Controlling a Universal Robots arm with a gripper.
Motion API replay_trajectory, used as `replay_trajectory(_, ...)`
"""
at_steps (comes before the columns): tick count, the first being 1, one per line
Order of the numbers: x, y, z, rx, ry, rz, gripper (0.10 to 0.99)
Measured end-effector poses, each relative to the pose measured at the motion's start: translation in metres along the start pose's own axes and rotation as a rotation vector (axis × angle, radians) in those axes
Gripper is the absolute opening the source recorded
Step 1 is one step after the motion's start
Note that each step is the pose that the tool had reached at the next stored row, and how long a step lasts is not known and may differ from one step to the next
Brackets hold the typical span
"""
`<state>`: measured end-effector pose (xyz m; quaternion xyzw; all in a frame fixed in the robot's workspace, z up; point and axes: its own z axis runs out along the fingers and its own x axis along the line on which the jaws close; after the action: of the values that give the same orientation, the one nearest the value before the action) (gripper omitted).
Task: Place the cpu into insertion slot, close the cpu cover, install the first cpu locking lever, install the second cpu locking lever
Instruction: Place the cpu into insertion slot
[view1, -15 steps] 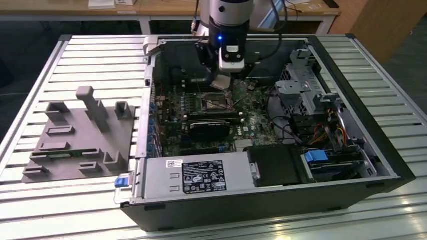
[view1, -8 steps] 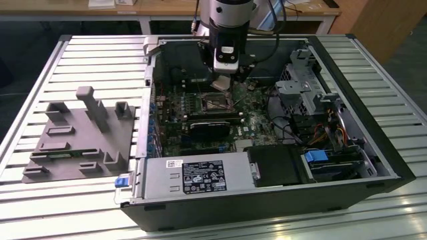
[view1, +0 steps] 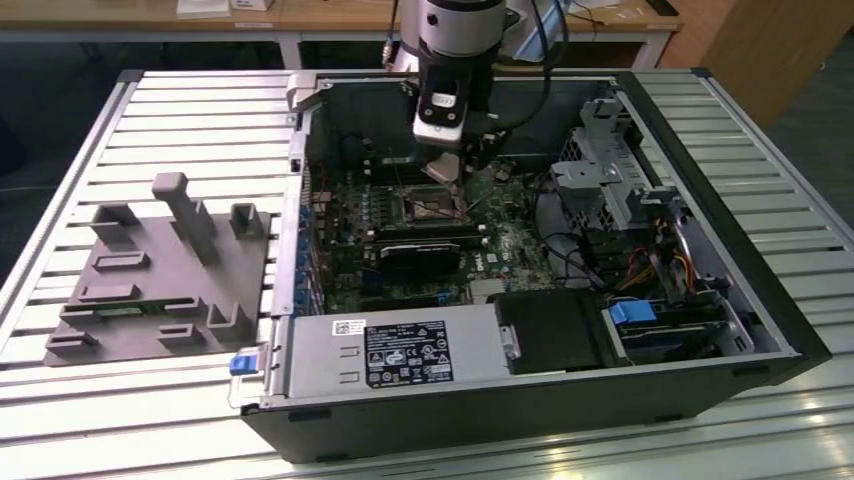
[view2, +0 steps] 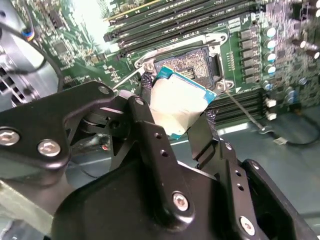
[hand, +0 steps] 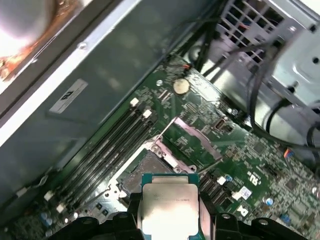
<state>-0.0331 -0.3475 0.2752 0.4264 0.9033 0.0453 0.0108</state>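
Observation:
My gripper (view2: 177, 106) is shut on the cpu (view2: 184, 96), a flat square chip with a pale metal top and a teal edge, held tilted by two opposite sides. It hangs just above the insertion slot (view2: 192, 62), whose dark centre lies uncovered. In the first wrist view the cpu (hand: 167, 207) sits between the fingers over the insertion slot (hand: 142, 172), and the cpu cover (hand: 170, 154) stands swung up beyond it. Two thin locking levers (view2: 125, 77) (view2: 241, 107) stick out at either side. In the exterior view the gripper (view1: 447, 168) hovers over the insertion slot (view1: 427, 205) inside the open computer case.
Long black memory slots (view2: 175, 20) run beside the socket. A black block (view1: 420, 255) lies on the board nearby. The power supply (view1: 387, 350), a drive cage (view1: 614, 180) and cables (view1: 574, 250) crowd the case. A grey fixture (view1: 160, 270) sits at the exterior view's left.

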Motion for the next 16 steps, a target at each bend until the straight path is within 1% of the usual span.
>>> replay_trajectory(16,-0.0001,-0.0004,0.0041,-0.006,-0.0265,0.289,0.537)
